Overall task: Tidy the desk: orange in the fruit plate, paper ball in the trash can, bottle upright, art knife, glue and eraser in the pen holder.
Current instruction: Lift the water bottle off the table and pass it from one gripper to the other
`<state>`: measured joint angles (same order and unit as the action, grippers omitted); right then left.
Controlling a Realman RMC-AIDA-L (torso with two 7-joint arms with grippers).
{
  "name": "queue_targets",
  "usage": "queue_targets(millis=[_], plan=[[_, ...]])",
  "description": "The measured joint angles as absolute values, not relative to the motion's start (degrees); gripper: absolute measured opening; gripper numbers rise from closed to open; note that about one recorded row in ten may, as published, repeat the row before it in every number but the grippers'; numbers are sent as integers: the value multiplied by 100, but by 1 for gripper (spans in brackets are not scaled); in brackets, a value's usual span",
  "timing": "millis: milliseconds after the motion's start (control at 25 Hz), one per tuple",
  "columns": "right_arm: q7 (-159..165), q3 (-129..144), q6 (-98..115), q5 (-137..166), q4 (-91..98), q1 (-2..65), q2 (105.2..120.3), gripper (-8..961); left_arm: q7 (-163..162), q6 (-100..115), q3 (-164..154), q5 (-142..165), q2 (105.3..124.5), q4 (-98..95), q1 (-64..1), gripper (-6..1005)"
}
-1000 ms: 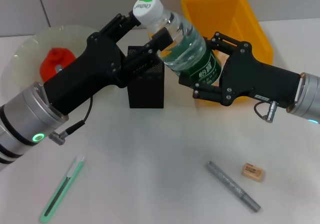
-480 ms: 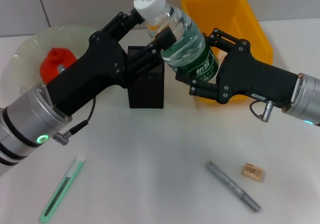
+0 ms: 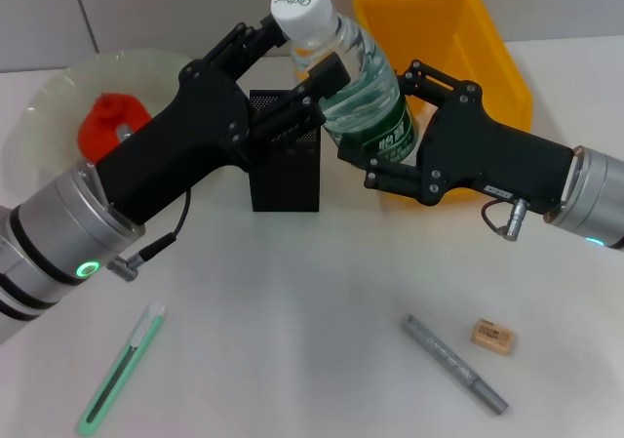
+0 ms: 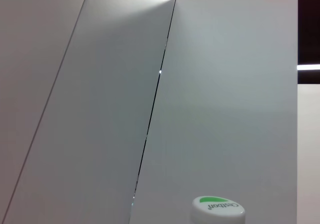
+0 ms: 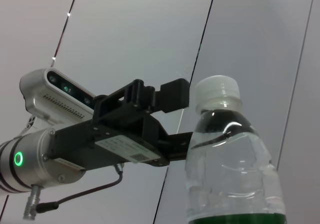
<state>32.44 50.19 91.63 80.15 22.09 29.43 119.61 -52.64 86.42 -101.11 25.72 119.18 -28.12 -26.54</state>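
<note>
Right gripper of ours holds the clear plastic bottle with green label and white cap (image 3: 356,92), lifted near the desk's back edge, tilted slightly. Left gripper (image 3: 292,62) is open by its neck; right gripper (image 3: 375,131) clamps its labelled body.

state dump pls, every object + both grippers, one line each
bottle: capped, off the desk, tilted, held by the right gripper
left gripper: open by the bottle's neck
right gripper: shut on the bottle's body
orange: in the fruit plate
pen holder: upright
art knife: flat on the desk
glue: flat on the desk
eraser: on the desk, beside the glue
trash can: upright, contents hidden
</note>
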Motion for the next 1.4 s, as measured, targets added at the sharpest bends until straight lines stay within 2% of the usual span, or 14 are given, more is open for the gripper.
queue_targets(millis=[1400], plan=[[3243, 5019, 9068, 8060, 2136, 2969, 11962, 762, -4751, 8177, -10391, 2047, 11918, -2812, -2858, 818]])
